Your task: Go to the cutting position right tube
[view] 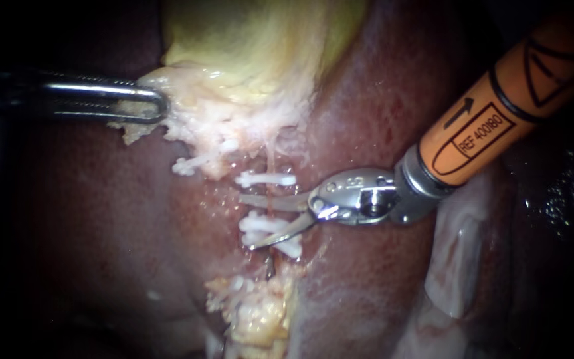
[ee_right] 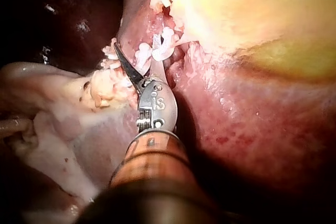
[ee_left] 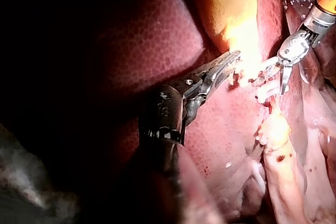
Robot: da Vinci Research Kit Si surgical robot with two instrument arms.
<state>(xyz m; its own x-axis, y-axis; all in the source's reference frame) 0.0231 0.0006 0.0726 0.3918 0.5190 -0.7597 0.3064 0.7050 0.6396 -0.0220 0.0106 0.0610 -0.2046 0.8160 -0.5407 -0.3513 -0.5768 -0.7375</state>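
Set the right instrument's [view: 247, 221] open, empty jaws astride the right tube [view: 271, 199], just below the upper clip [view: 267, 179]; centre between clips, touching neither. Hold the gallbladder [view: 254, 40] taut in the left instrument's [view: 161, 106] clamped jaws.

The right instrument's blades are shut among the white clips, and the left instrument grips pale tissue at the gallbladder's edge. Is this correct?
No: the endoscope view shows the right instrument with blades open among the white clips. The rest holds.

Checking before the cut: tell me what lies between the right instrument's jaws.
Endoscope view: a thin tube with a white clip on it lies between the open jaws of the right instrument.
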